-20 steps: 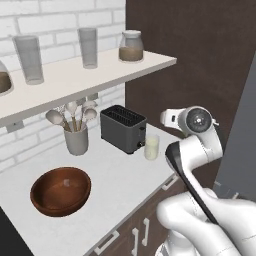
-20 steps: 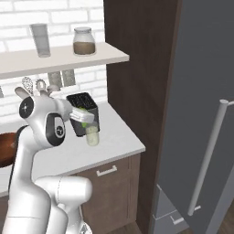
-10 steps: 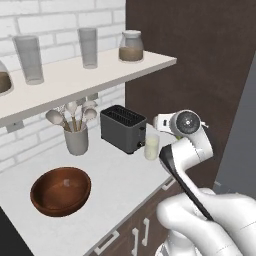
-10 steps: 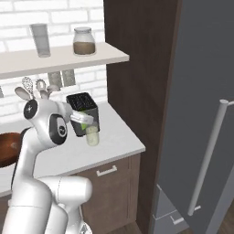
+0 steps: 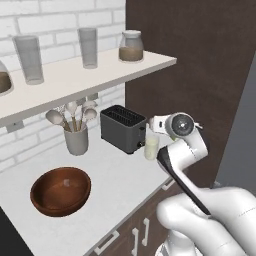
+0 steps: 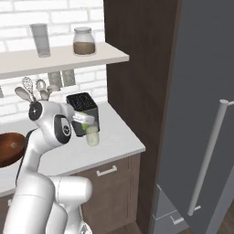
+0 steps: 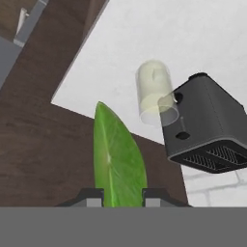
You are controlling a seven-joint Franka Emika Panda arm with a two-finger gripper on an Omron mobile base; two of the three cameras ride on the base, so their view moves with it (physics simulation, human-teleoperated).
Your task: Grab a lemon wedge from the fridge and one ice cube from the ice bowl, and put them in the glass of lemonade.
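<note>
The lemon wedge [image 7: 118, 159] is running off the bottom of the hand view, the toaster [image 7: 207, 125] is getting clipped at the right edge.

The fridge [image 6: 201, 114] is spilling past the right edge.

A glossy, smooth green lemon wedge [image 7: 118, 159] sat between the dark matt fingertips [image 7: 92, 197]. At its 1 o'clock stood the clear, smooth glass [image 7: 153, 91] of cloudy pale lemonade, beside a black toaster [image 7: 207, 126] with a satin, plastic-like shell. The counter [image 5: 117, 182] looked like matt white stone, faintly mottled. The bowl [image 5: 60, 191] was polished reddish-brown wood; the cabinet [image 6: 137, 77] was dark brown wood grain, matt. The fridge [image 6: 201, 91] wore matt grey, its handle [image 6: 208, 155] brushed silver metal. Behind, the white brick [image 5: 55, 20] looked rough.
</note>
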